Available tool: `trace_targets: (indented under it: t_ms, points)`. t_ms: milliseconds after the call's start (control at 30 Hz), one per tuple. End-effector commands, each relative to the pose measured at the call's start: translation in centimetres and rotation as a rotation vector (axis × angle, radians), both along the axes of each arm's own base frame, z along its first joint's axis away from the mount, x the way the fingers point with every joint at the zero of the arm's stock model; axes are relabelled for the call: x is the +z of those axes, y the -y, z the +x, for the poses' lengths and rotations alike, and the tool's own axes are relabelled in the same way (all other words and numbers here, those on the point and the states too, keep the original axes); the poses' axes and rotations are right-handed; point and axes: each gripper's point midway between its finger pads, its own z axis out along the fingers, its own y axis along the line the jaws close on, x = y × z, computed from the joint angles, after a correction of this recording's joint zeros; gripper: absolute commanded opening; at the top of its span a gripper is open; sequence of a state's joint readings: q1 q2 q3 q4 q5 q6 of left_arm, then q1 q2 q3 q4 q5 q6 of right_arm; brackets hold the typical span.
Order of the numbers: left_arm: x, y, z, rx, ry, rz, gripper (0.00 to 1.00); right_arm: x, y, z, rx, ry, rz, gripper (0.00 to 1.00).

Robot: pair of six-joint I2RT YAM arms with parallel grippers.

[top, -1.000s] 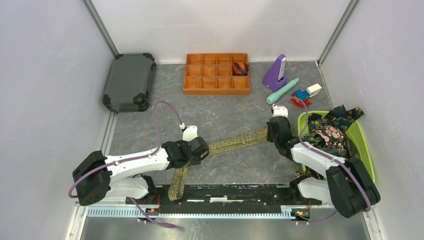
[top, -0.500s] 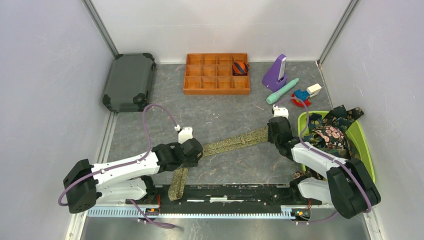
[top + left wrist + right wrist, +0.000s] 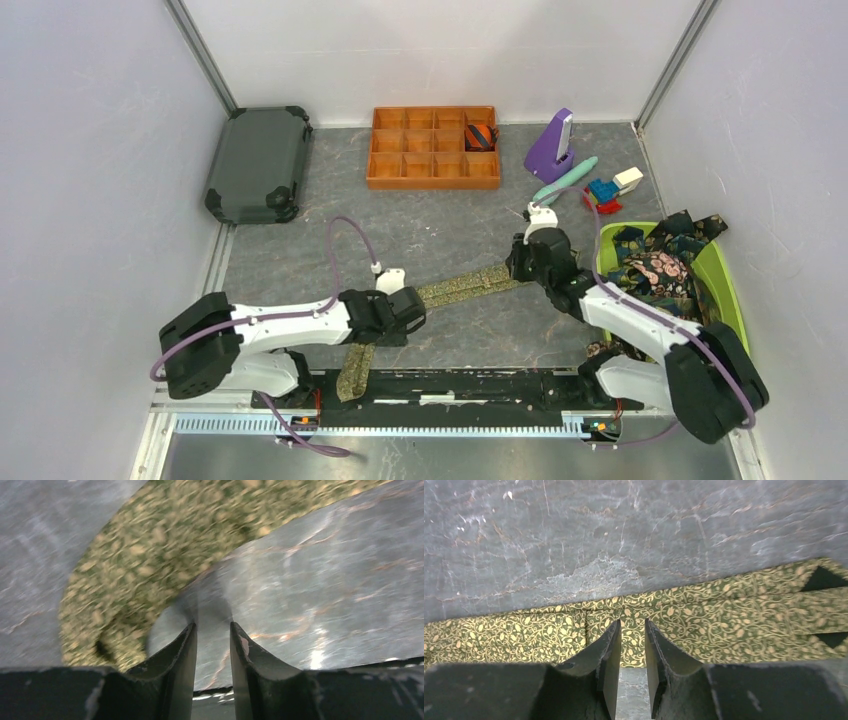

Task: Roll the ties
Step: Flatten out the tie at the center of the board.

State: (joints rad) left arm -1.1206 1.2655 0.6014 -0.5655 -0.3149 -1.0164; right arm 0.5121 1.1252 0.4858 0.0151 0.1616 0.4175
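Observation:
The olive-green tie (image 3: 460, 284) lies flat on the grey table. It runs from the near edge up to a bend by my left gripper (image 3: 405, 312), then right to my right gripper (image 3: 524, 262). In the left wrist view the blurred tie (image 3: 150, 555) curves left of and above my gripper (image 3: 212, 624), whose jaws are narrowly parted over bare table. In the right wrist view my gripper (image 3: 631, 621) is narrowly parted and empty just above the tie (image 3: 724, 610). Dark patterned ties (image 3: 660, 265) are heaped in the green bin (image 3: 728, 292). A rolled orange-navy tie (image 3: 481, 135) sits in the orange tray (image 3: 433, 170).
A dark hard case (image 3: 258, 163) lies at the back left. A purple stand (image 3: 550, 145), the teal stick (image 3: 565, 182) and small blocks (image 3: 612, 188) are at the back right. Another bit of dark fabric (image 3: 600, 350) lies by the right arm's base.
My left gripper has shifted right and slightly nearer along the tie's bend. My right gripper has moved left and a little back, over the tie's right end.

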Motion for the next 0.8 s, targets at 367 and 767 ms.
trace_targets:
  t_ms: [367, 767]
  points:
    - [-2.9, -2.6, 2.1, 0.088, 0.002, 0.214, 0.36, -7.6, 2.5, -0.1, -0.103, -0.155, -0.056, 0.26]
    - [-2.6, -5.4, 5.6, 0.122, -0.004, 0.298, 0.36, -9.0, 6.2, 1.8, -0.22, -0.186, -0.102, 0.23]
